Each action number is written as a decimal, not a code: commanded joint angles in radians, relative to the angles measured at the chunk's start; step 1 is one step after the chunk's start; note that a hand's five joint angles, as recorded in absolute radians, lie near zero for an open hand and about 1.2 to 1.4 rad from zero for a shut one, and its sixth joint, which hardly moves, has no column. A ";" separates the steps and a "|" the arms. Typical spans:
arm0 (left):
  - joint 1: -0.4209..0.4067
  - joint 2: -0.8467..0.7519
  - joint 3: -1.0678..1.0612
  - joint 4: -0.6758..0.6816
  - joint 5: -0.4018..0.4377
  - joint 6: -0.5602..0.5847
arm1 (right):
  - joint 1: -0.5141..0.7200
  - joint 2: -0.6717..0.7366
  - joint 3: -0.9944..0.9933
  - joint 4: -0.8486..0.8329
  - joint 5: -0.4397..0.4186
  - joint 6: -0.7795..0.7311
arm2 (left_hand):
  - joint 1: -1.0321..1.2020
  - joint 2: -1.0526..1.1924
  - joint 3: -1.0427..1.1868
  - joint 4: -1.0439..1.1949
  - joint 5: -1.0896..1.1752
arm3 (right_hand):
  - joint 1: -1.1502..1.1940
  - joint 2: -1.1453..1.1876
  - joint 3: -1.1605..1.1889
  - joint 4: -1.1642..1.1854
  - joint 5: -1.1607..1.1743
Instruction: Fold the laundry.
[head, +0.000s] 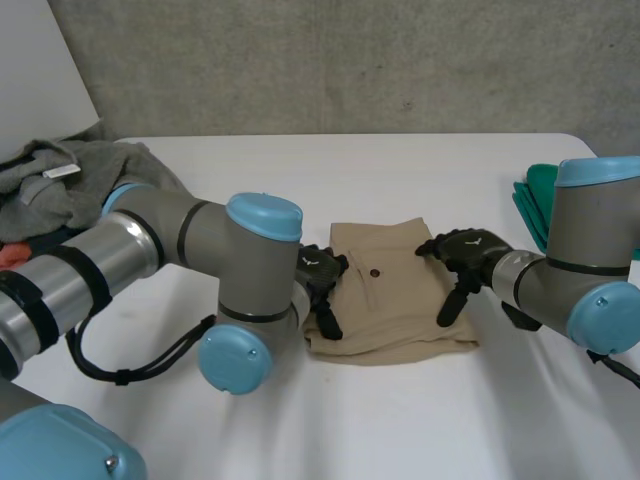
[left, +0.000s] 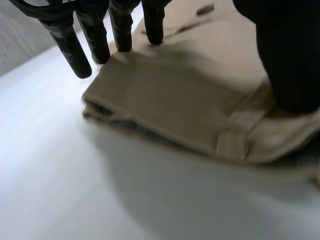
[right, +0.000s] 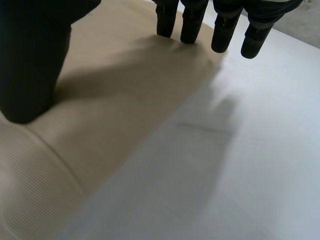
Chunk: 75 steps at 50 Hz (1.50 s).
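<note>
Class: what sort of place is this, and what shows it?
Probably a robotics lab bench: a white table, a grey concrete wall behind, and folded beige trousers between grey robot arms.

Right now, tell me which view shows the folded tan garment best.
The head view: the whole tan garment lies folded, with the left hand and right hand at its sides. The left wrist view shows one layered corner, the right wrist view one flat edge.
</note>
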<state>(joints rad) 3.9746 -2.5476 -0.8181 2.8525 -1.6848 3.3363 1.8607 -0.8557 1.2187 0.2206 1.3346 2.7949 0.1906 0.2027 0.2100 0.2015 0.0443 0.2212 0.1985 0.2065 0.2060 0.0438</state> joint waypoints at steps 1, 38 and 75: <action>0.035 0.160 -0.053 -0.018 0.042 0.012 | -0.001 -0.094 0.051 -0.092 0.120 -0.184 | 0.002 -0.010 -0.017 -0.009 -0.026 | -0.047 -0.024 -0.032 -0.031 -0.044; 0.123 0.503 -0.191 0.182 0.640 -0.067 | 0.221 -0.114 0.532 -0.868 0.189 -0.094 | -0.003 -0.016 -0.023 -0.014 -0.032 | -0.047 -0.024 -0.032 -0.031 -0.044; 0.130 0.586 -0.199 0.288 0.640 -0.193 | -0.448 0.183 -0.437 -0.552 -0.142 0.115 | -0.006 -0.019 -0.026 -0.017 -0.035 | 1.175 1.198 1.190 1.190 1.178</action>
<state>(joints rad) 4.1034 -1.9490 -0.9925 3.1365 -1.0465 3.1493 1.5718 -0.9069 0.9480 -0.4000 1.3171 2.9078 0.1807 0.1919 0.2100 0.2014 0.0425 1.0386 1.1542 1.1603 1.1941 0.9382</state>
